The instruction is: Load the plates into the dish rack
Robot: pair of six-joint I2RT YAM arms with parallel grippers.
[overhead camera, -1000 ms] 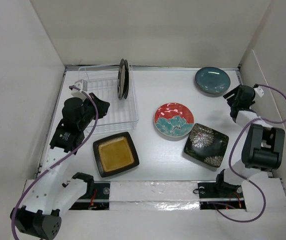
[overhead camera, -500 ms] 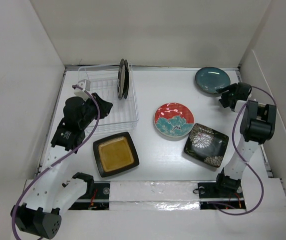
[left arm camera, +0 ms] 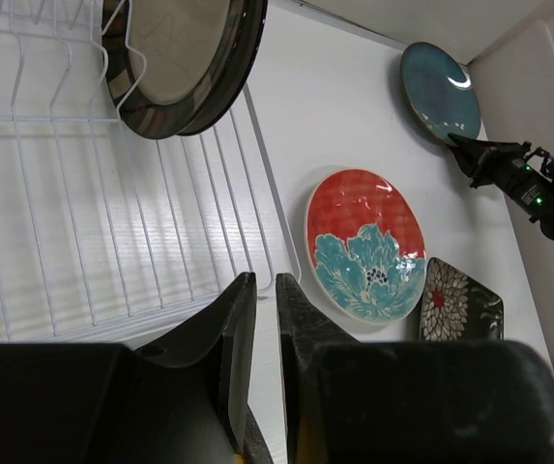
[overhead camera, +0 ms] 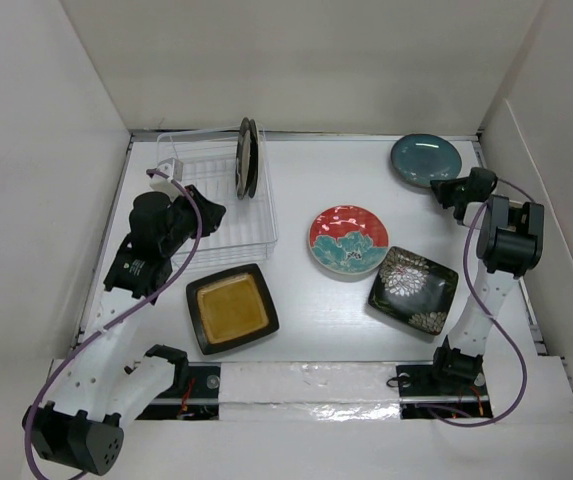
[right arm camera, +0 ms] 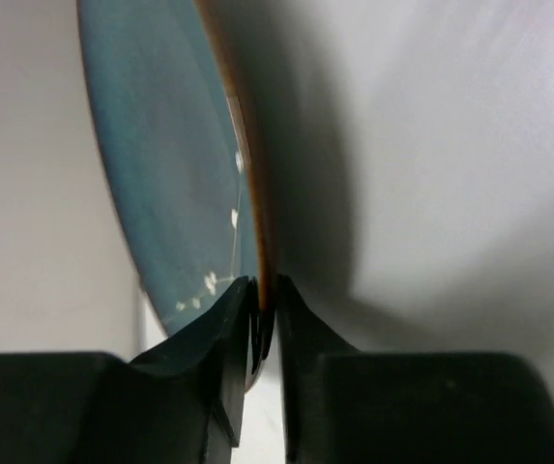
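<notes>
The teal plate (overhead camera: 423, 159) lies at the back right, and my right gripper (overhead camera: 446, 188) is shut on its near right rim; in the right wrist view the plate (right arm camera: 160, 145) has its edge pinched between the jaws of that gripper (right arm camera: 262, 290). The wire dish rack (overhead camera: 241, 225) stands at the back left with two dark-rimmed plates (overhead camera: 247, 158) upright in it. My left gripper (overhead camera: 204, 212) hovers over the rack's near edge (left arm camera: 112, 319), its jaws (left arm camera: 265, 280) almost together and holding nothing. The red-patterned plate (overhead camera: 348, 240), black floral square plate (overhead camera: 413, 289) and amber-centred square plate (overhead camera: 231, 307) lie flat on the table.
White walls enclose the table on three sides; the right wall (overhead camera: 526, 150) runs close beside the right arm. Purple cables (overhead camera: 181, 215) loop along both arms. The red plate (left arm camera: 365, 246) lies just right of the rack's corner.
My right arm has reached forward to the teal plate and its jaws have closed on the rim. The left arm has hardly moved.
</notes>
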